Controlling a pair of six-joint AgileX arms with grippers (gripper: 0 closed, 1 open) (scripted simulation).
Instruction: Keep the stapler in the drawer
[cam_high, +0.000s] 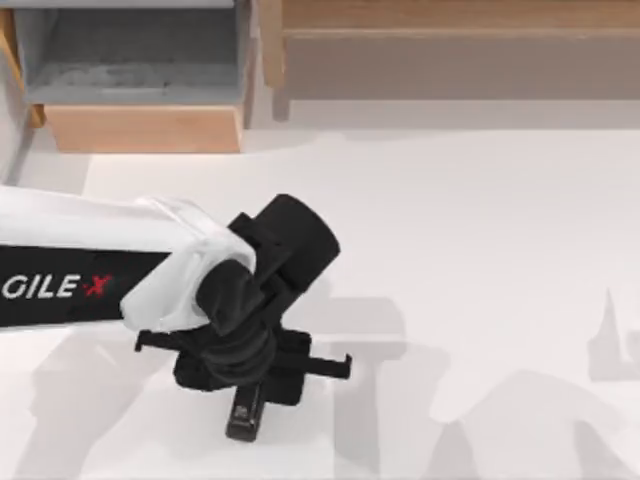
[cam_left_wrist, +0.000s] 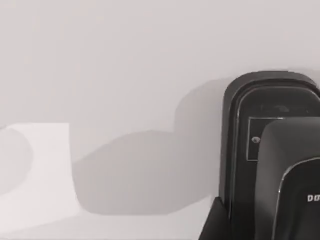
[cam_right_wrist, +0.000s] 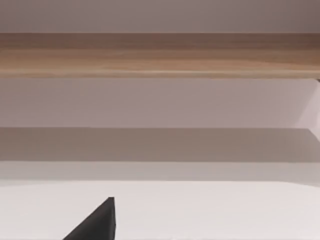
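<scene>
Our left gripper (cam_high: 243, 385) hangs right over the stapler (cam_high: 245, 412) on the near table (cam_high: 480, 250); we cannot tell whether it grips. The drawer (cam_high: 140, 128) stands open at far left, so lifting, carrying and placing remain.

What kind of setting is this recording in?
Likely a rendered tabletop workspace with office-style furniture: a plain white table, an open drawer with a tan front, a brown wooden shelf unit, and the left gripper over a black stapler.

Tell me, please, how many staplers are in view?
1. The stapler lies on the table near the front, directly under the left gripper; most of it is hidden.
</scene>
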